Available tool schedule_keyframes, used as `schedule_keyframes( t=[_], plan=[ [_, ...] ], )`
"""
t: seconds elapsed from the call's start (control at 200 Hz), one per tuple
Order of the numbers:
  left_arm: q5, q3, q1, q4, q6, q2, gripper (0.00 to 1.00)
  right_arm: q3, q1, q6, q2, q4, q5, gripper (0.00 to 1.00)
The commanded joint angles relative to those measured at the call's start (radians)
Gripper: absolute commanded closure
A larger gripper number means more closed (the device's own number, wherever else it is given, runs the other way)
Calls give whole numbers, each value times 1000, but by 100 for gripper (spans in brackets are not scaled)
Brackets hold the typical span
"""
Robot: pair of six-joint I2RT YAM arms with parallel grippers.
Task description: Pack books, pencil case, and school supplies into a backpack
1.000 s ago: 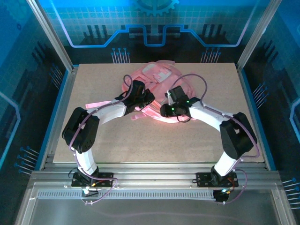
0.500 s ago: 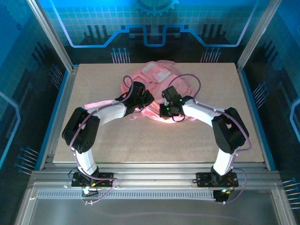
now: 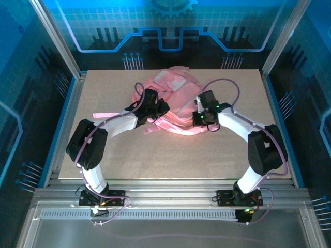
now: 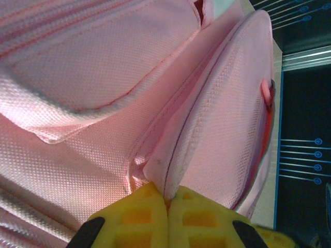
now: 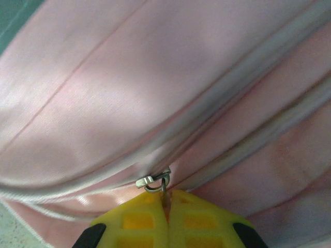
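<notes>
Pink backpack (image 3: pixel 173 93) lies toward 12 o'clock on the counter (image 3: pixel 155 160). The left tool (image 4: pixel 166 195), at its 9 o'clock side, pinches a fabric seam (image 4: pixel 160 170); the right tool (image 5: pixel 166 199), at 3 o'clock, grips the zipper pull (image 5: pixel 153 181). Running the zip cleanly likely needs taut fabric and a pull along the track.

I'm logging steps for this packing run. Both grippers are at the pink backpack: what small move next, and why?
Probably the right gripper should draw the small metal zipper pull it pinches along its track, while the left gripper clamps a fold of the large soft pink fabric backpack.
</notes>
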Motion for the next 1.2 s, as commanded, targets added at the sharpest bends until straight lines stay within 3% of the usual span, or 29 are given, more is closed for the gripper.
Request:
schedule_keyframes(
  t=[0.0,0.205,0.45,0.505,0.565,0.615,0.825,1.051,1.191],
  plan=[
    [-35,23,35,1,40,-40,100,-2,-73,-31,-21,-80,69,100],
    [-14,90,61,-31,76,12,100,15,-66,-42,-15,-75,-28,100],
    [69,330,116,-146,149,191,99,-41,83,-44,-48,-42,-130,100],
    [87,385,120,-178,162,218,88,-37,127,-33,-41,-26,-140,100],
    [89,429,124,-225,175,233,57,-16,171,-14,-18,-5,-147,100],
    [86,441,127,-256,186,226,44,15,201,-1,11,10,-157,100],
    [101,241,151,-200,108,69,27,222,257,28,172,18,-204,100],
    [75,-49,135,-85,-15,-120,25,312,293,47,208,23,-232,100],
    [69,-62,121,-54,-33,-109,27,261,294,77,174,68,-264,100]
  ],
)
